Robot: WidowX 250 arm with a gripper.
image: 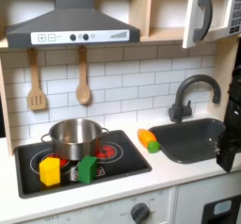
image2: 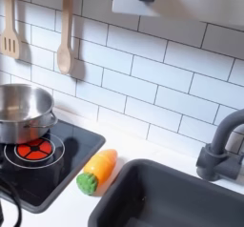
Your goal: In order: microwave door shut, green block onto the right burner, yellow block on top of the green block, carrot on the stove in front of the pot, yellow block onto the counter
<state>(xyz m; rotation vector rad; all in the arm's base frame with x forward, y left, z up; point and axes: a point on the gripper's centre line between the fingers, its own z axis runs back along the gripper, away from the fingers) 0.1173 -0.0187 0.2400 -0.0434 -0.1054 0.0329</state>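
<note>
Toy kitchen with blocks, carrot and pot around the black stove.

The stove is the landmark: a silver pot sits on its back left burner, a yellow block stands on its front left corner, and a green block stands just beside it at the front, near the red right burner. The carrot, orange with a green end, lies on the white surface just off the stove's right edge, between stove and sink. Well above and to the stove's right, the microwave door stands ajar. The dark claw sits at the first exterior view's right edge; whether it is spread or pressed together I cannot tell.
</note>
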